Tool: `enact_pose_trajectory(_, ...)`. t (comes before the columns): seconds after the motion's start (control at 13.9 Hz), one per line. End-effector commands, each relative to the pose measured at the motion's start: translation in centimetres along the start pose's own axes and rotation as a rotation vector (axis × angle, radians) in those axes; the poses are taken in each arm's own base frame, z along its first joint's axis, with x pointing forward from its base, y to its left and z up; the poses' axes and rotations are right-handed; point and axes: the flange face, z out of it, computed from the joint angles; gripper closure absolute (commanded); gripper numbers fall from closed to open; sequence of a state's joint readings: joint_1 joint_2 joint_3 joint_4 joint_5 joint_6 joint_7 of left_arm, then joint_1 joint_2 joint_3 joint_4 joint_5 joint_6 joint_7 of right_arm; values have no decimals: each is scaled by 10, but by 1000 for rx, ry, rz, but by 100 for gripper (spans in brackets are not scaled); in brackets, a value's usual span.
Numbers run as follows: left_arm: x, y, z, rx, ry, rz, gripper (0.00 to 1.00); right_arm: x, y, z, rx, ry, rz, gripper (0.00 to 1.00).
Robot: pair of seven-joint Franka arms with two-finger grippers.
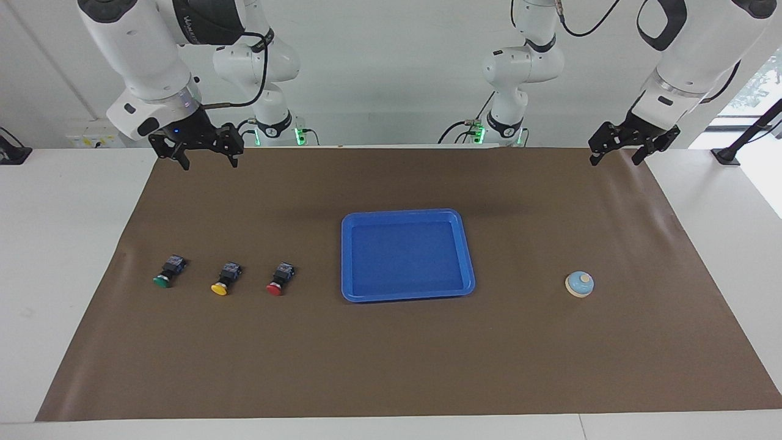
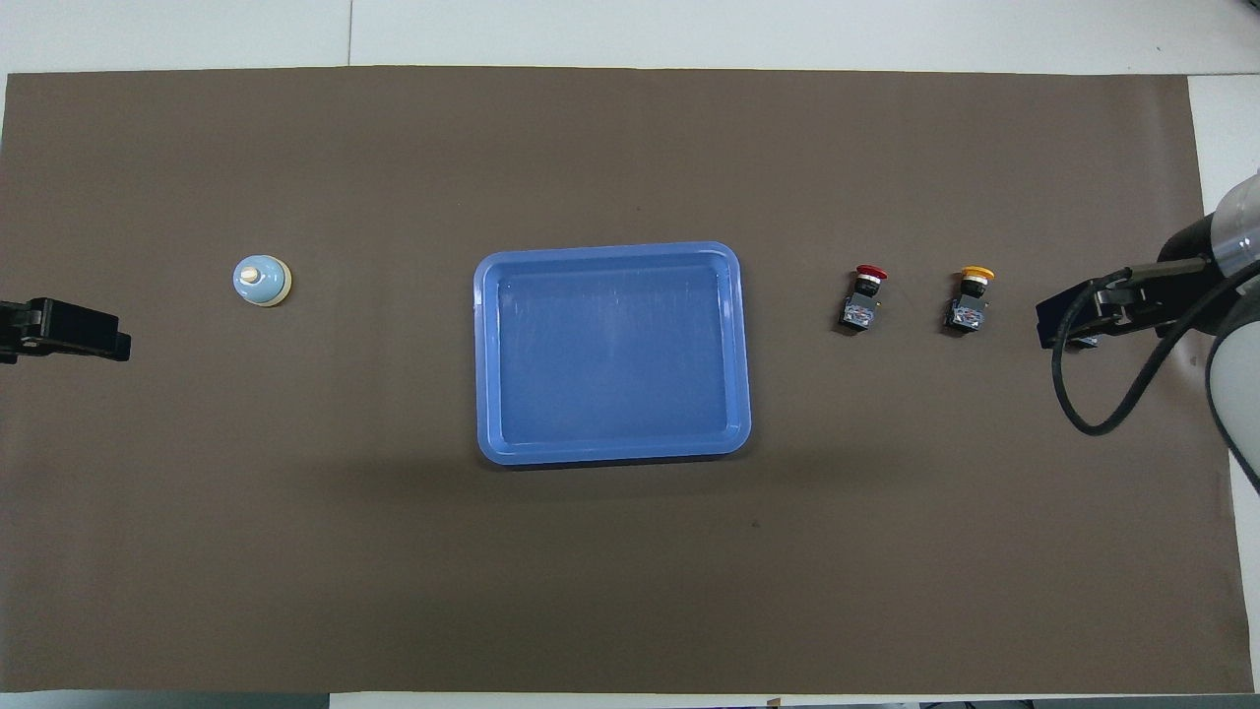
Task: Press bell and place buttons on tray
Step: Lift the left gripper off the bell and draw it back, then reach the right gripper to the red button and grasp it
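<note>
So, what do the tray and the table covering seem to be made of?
The tray: probably moulded plastic, smooth and slightly glossy, since its floor shows pale reflections and its corners are rounded. The brown covering: likely matte paper or thin sheet, with faint ripples and a soft sheen near its edges.

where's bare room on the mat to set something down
Free: the mat between the tray and the bell, and the whole strip farther from the robots than both. Crowded: the row of green, yellow and red buttons.
</note>
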State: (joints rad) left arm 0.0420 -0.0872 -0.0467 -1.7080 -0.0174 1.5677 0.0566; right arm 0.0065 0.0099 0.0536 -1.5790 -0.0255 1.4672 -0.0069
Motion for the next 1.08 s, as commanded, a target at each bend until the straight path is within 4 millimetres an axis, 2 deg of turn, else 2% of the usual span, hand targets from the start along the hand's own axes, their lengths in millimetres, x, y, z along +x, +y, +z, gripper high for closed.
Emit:
enact_pose_trajectory(0.0,-5,3,3,-8,-14,14,0,-9,1,-4,10,-4,-30,0)
enact_pose_trajectory(0.29,-6,-4,1,-7,-9,-8,0,-8,-5,8,8,33,-31,0)
enact_pose_trajectory(0.58,-6,-5,1,-7,-9,-9,0,0,-11,40,8,65,42,0)
enact_pose_trajectory(0.72,-6,-4,1,-7,-9,-8,0,11,-19,62,10,68,78,0)
enact_pose_trajectory(1.01,-6,-5,1,-7,-9,-9,0,36,-55,134,18,91,150,0)
